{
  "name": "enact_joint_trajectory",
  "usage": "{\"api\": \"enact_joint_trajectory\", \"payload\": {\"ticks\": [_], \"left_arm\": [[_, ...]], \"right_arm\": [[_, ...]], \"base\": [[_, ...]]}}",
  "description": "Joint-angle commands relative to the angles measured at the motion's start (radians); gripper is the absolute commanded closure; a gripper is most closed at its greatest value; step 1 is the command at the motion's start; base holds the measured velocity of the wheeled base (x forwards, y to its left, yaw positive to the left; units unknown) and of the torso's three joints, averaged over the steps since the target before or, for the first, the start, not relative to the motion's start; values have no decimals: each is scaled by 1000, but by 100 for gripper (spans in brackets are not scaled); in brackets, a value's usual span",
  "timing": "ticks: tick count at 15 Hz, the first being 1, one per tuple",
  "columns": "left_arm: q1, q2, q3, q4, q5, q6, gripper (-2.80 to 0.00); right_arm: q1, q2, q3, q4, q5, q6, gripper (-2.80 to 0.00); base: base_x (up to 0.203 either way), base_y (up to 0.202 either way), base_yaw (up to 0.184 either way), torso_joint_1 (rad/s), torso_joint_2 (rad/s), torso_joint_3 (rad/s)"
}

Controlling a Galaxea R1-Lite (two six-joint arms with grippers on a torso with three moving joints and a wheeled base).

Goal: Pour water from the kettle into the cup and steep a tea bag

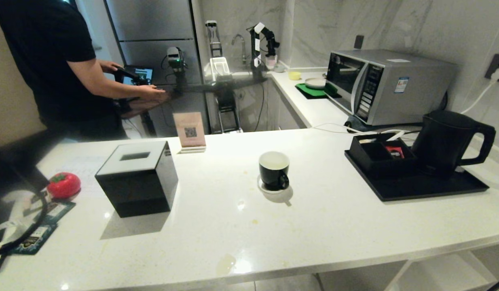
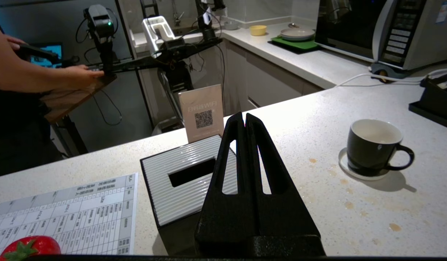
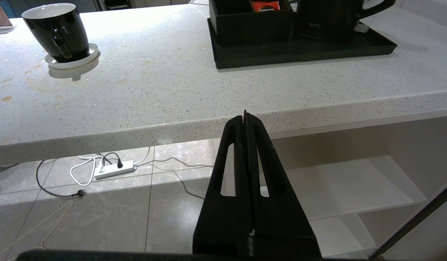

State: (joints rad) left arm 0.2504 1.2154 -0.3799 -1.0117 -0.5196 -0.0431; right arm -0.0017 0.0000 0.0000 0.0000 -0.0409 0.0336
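The black cup (image 1: 273, 169) stands on a white coaster mid-counter, white inside, handle toward me. The matte black kettle (image 1: 447, 141) rests on a black tray (image 1: 419, 190) at the right. My left gripper (image 2: 244, 116) is shut and hangs short of a black cube box (image 2: 183, 174), left of the cup (image 2: 374, 146); I see nothing between its fingers. My right gripper (image 3: 245, 117) is shut and empty, parked below the counter's front edge, short of the kettle (image 3: 328, 18). The tea bag is beside the kettle.
Dark teal packets (image 1: 35, 238) and a red tomato-shaped thing (image 1: 63, 184) lie at the counter's left end. A WiFi sign (image 1: 189, 131) stands behind the box. A microwave (image 1: 387, 85) sits behind the tray. A person (image 1: 51, 60) stands at the back left.
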Motion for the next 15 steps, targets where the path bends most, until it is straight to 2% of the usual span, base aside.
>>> {"api": "enact_joint_trajectory", "payload": {"ticks": [1,6,8,11,13,15], "left_arm": [[-1,-54,23,-4,-6,3,0],[18,-105,152,-6,15,-6,0],[18,-155,219,-6,12,-35,0],[18,-247,314,0,12,-45,0],[13,-341,363,37,11,-46,0],[4,-464,374,148,16,-52,0]], "right_arm": [[0,0,0,0,-1,0,0],[0,0,0,0,-1,0,0],[0,0,0,0,-1,0,0],[0,1,0,0,-1,0,0],[0,1,0,0,-1,0,0],[0,0,0,0,-1,0,0]], "base": [[0,0,0,0,0,0],[0,0,0,0,0,0],[0,0,0,0,0,0],[0,0,0,0,0,0],[0,0,0,0,0,0],[0,0,0,0,0,0]]}}
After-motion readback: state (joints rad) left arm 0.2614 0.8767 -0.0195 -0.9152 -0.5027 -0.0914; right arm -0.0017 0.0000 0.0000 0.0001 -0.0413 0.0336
